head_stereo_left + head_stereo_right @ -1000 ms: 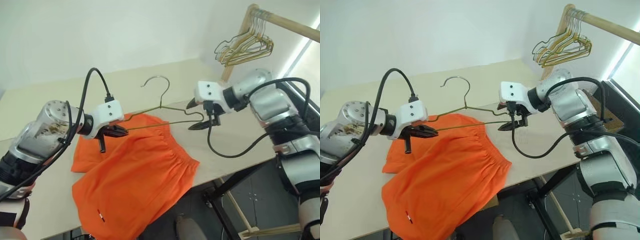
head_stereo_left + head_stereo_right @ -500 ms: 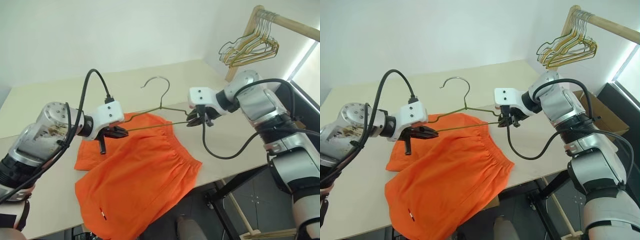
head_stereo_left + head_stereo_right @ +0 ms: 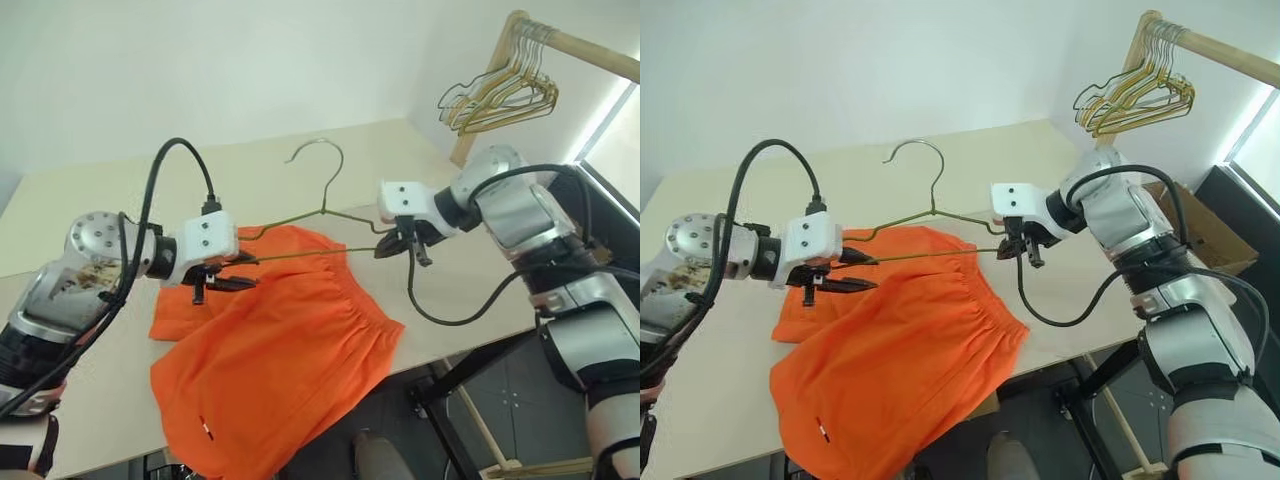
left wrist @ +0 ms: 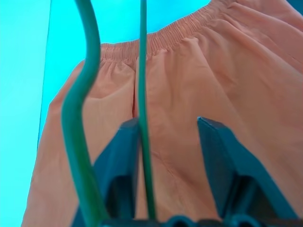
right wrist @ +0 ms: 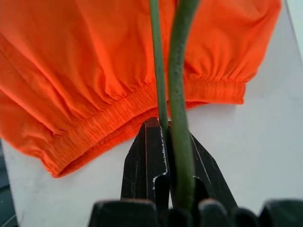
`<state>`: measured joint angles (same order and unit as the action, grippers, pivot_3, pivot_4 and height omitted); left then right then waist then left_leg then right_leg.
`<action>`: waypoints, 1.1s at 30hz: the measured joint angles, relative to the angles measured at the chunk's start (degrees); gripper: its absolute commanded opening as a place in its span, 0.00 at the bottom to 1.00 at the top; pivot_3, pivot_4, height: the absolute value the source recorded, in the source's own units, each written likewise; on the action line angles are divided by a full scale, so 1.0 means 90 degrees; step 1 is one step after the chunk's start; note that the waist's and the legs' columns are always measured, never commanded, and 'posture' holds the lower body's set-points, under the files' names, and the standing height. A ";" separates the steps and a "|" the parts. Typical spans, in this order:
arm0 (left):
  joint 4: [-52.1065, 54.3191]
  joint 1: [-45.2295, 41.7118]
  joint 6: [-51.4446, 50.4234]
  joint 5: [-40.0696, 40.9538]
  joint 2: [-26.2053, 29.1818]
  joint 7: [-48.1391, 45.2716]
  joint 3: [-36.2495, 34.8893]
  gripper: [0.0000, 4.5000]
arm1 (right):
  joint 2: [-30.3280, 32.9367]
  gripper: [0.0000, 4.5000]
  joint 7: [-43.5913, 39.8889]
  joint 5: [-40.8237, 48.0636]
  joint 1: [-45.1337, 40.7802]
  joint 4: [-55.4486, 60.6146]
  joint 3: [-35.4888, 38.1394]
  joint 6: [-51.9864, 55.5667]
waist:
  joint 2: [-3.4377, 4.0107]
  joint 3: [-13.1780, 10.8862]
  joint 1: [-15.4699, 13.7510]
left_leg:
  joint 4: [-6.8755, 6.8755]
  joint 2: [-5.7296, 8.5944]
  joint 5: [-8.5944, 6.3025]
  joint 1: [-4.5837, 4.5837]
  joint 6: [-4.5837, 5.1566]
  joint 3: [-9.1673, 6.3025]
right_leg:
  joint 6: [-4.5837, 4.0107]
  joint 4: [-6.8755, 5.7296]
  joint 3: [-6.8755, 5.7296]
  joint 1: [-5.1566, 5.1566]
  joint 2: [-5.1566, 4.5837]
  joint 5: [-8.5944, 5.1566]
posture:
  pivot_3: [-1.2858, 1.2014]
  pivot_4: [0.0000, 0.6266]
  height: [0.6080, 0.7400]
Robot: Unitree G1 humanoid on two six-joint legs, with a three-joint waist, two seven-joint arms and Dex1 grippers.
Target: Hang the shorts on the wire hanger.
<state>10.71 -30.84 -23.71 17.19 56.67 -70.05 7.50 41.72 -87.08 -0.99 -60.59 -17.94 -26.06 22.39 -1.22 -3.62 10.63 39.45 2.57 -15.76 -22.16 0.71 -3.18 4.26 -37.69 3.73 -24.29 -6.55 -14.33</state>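
The orange shorts point(image 3: 280, 350) lie mostly flat on the table, with the waistband toward the right and a small white tag near the front edge. Above them hangs the thin wire hanger point(image 3: 324, 205), hook up. My right gripper point(image 3: 385, 248) is shut on the hanger's right corner; in the right wrist view the wire point(image 5: 182, 56) runs out from between its closed fingers over the shorts point(image 5: 85, 61). At the hanger's left end my left gripper point(image 3: 245, 270) is open. In the left wrist view the lower wire point(image 4: 143, 71) passes between its spread fingers, close against one of them.
The beige table point(image 3: 100, 190) goes on well to the right of my right gripper, and the front part of the shorts hangs over its front edge. A wooden rail point(image 3: 580, 45) at the back right carries a bunch of gold and dark hangers point(image 3: 500, 95). A cardboard box point(image 3: 1210, 240) sits behind my right arm.
My right gripper closed on the hanger's right corner. My left gripper then opened and let go of the left end. The hanger now rests in the right gripper's hold.
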 measured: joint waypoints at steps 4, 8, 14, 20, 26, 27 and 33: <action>-0.0220 0.0045 -0.0188 0.0301 -0.0099 0.0215 -0.0656 0.98 | 0.0681 0.00 -0.0040 0.0246 0.0800 0.0591 0.0307 0.0906 | 0.0000 0.0000 -0.0113 | 0.0026 -0.0002 -0.0013 -0.0012 0.0018 -0.0007 | 0.0001 0.0002 -0.0010 0.0002 0.0001 0.0000 | 0.48 0.07 1.00; 0.0017 0.0524 -0.0664 0.0926 -0.0093 0.0278 -0.1486 0.99 | 0.1309 0.00 -0.0020 0.0711 0.1836 0.1003 0.0701 0.2357 | 0.0004 -0.0004 -0.0190 | 0.0031 -0.0005 -0.0023 -0.0012 0.0029 -0.0004 | 0.0002 0.0001 -0.0008 0.0003 0.0002 0.0000 | 0.48 0.10 1.00; 0.1304 0.1390 -0.1326 0.2400 -0.0331 0.0414 -0.2602 0.99 | 0.2286 0.00 -0.0041 0.1908 0.3076 0.1323 0.1356 0.4801 | 0.0025 -0.0025 -0.0292 | 0.0035 -0.0013 -0.0030 0.0009 0.0033 0.0006 | 0.0002 0.0026 -0.0001 0.0026 0.0002 0.0000 | 0.48 0.13 1.00; 0.1718 0.1609 -0.1397 0.2784 -0.0347 0.0505 -0.2679 0.99 | 0.2467 0.00 0.0011 0.2222 0.3163 0.0710 0.1066 0.5457 | 0.0068 -0.0099 -0.0406 | 0.0022 -0.0038 -0.0059 0.0169 0.0037 0.0021 | 0.0003 0.0068 -0.0006 0.0201 0.0034 -0.0001 | 0.48 0.14 1.00; 0.1749 0.1638 -0.1395 0.2822 -0.0275 0.0463 -0.2592 0.99 | 0.2819 0.00 -0.0206 0.2498 0.3018 0.0692 0.0223 0.5432 | 0.0085 -0.0150 -0.0446 | 0.0028 -0.0039 -0.0071 0.0184 0.0039 0.0026 | 0.0009 0.0078 -0.0006 0.0218 0.0034 -0.0005 | 0.48 0.13 1.00; 0.1773 0.1676 -0.1390 0.2822 -0.0260 0.0453 -0.2579 0.99 | 0.2869 0.00 -0.0213 0.2508 0.2977 0.0675 0.0145 0.5421 | 0.0083 -0.0151 -0.0446 | 0.0028 -0.0041 -0.0074 0.0184 0.0037 0.0026 | 0.0009 0.0080 -0.0006 0.0217 0.0035 -0.0005 | 0.48 0.13 1.00; 0.1977 0.1876 -0.1381 0.2822 -0.0217 0.0464 -0.2535 0.99 | 0.2980 0.00 -0.0240 0.2633 0.2841 0.0442 -0.0364 0.5286 | 0.0084 -0.0157 -0.0503 | 0.0030 -0.0042 -0.0077 0.0186 0.0036 0.0028 | 0.0009 0.0082 -0.0004 0.0219 0.0035 -0.0005 | 0.49 0.12 1.00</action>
<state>28.50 -13.96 -36.14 42.59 54.72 -65.87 -15.32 68.54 -89.24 22.70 -35.02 -13.97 -29.33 69.96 -0.46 -5.03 6.11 39.72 2.19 -16.45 -20.49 1.03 -2.93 4.34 -36.95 3.69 -22.32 -6.24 -14.38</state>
